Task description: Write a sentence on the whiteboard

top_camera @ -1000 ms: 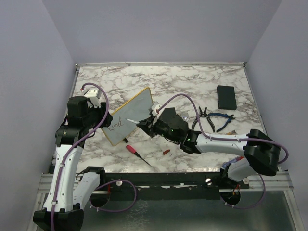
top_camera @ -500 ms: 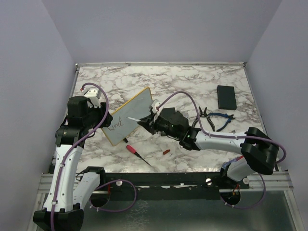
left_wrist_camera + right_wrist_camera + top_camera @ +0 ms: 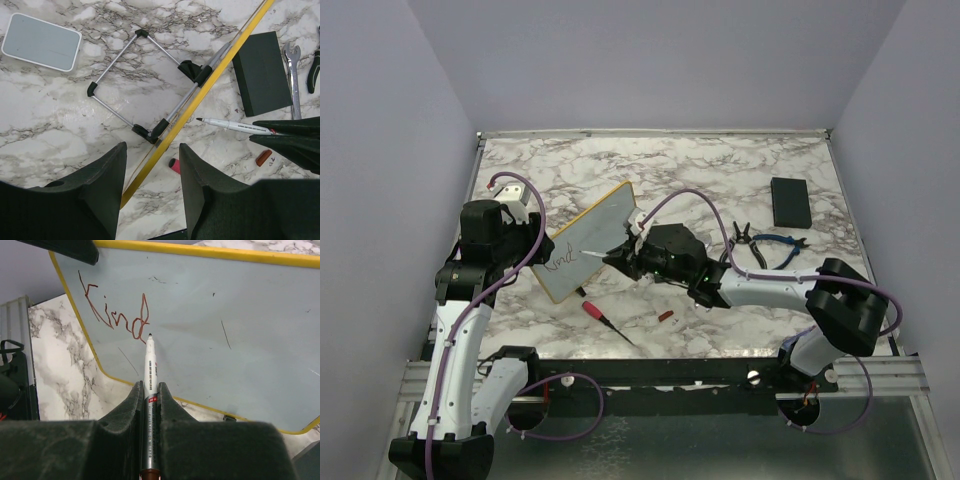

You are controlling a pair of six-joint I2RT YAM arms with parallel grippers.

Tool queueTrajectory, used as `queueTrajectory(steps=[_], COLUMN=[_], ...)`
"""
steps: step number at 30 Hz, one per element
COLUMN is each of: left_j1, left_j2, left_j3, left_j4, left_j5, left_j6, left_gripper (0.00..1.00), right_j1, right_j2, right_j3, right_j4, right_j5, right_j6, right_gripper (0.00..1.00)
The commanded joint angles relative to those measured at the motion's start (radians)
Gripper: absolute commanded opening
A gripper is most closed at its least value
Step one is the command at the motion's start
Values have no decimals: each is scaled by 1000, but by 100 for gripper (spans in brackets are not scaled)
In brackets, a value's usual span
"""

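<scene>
Right gripper [image 3: 149, 388] jaws pinch marker [image 3: 150, 365], tip on whiteboard [image 3: 215, 305] face at the "d" of red "Kind", the only sentence [image 3: 114, 315] word there. Left gripper [image 3: 152, 150] jaws straddle the board's yellow edge; clamped or not, cannot tell. Board tilted up, left-centre of table [image 3: 720, 165].

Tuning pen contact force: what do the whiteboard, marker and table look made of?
The whiteboard has a smooth pale grey face, likely a coated sheet; its yellow frame looks like plastic. The marker has a white printed barrel, probably plastic, and a dark tip. The table has a flat marble-patterned top; whether it is stone or printed laminate, I cannot tell.
</scene>
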Motion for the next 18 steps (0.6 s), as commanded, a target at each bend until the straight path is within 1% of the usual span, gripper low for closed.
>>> queueTrajectory(steps=[1,9,18], left_j1=[-5,-5,-6], left_j2=[-3,-2,-2], left_j3=[-1,-1,-1], left_j4=[-19,-19,-19], left_j5=[16,18,20], left_j6=[-1,-1,0], left_gripper=[47,47,47], right_j1=[4,5,4], right_j2=[32,65,101], right_j3=[37,66,82], right_j4=[11,5,-9], right_j5=[-38,-42,8], right_j6=[-2,-4,4], right_gripper=[0,1,1])
